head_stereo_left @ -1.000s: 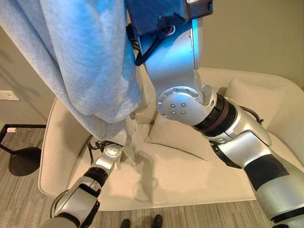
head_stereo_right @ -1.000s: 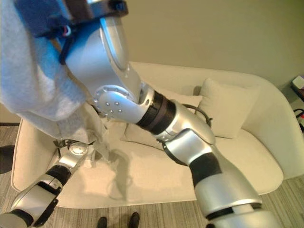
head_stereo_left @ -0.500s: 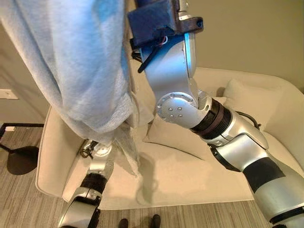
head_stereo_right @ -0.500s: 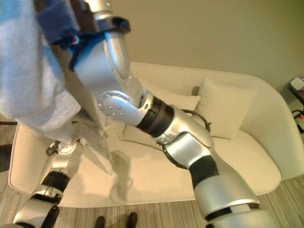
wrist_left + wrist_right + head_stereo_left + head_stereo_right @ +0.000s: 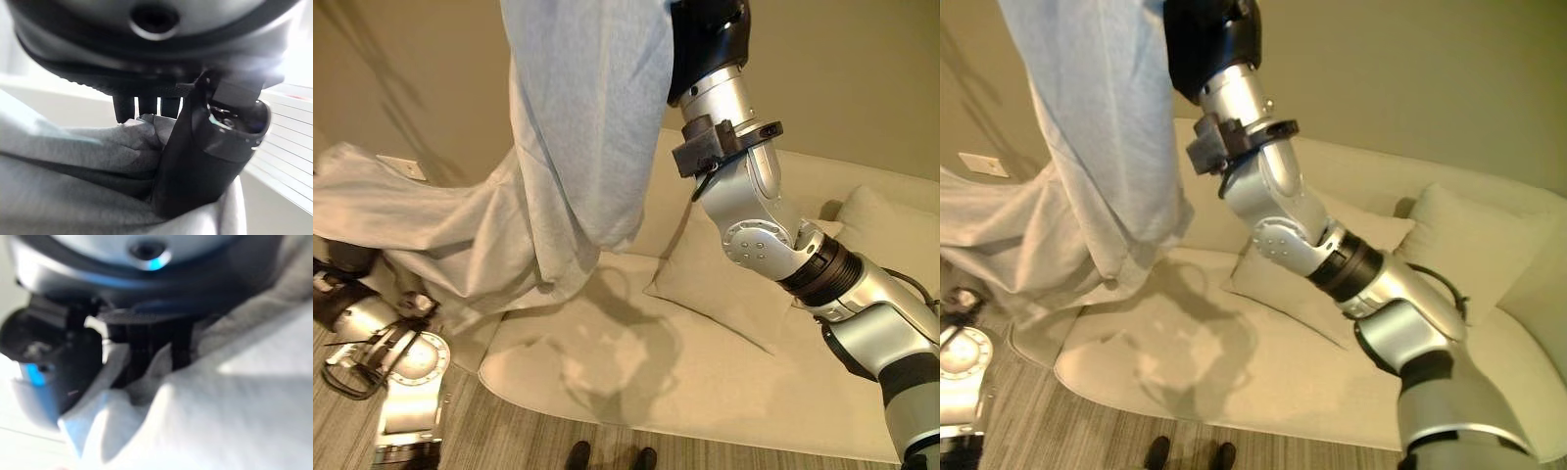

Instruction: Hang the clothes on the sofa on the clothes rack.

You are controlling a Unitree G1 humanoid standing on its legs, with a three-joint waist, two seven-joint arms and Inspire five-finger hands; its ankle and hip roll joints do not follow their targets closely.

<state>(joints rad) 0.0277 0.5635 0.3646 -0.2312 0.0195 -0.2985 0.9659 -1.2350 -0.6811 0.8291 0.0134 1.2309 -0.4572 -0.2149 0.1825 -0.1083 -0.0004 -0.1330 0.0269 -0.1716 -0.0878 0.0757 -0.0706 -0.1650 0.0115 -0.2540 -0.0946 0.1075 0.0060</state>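
Held high above the cream sofa (image 5: 636, 362) — a light grey garment (image 5: 587, 108), gripped at its top edge by the right hand (image 5: 705, 39), whose dark bulk shows at the top of the head views with the silver forearm rising from the lower right. Fingers and thumb of that hand curled into the cloth, seen in the right wrist view as dark fingers (image 5: 146, 347) with folds of pale fabric bunched between them and the thumb. Hanging down from there in a long drop, then stretched sideways to the robot's left, where a second part of the same garment spreads out taut and nearly level toward the left hand (image 5: 195, 161). Left hand closed on the cloth too — in the left wrist view, the thumb pressed across a gathered fold of grey fabric with the finger row behind it. Lower hem of the garment clear of the seat, casting a soft shadow onto the cushion below. On the sofa: one large cream pillow (image 5: 724, 289) lying tilted against the backrest just beside the right forearm, and a second pillow (image 5: 1469, 245) propped upright farther toward the robot's right. Striped grey carpet (image 5: 509, 441) in front of the sofa, and a white wall plate (image 5: 399, 167) on the beige wall behind.
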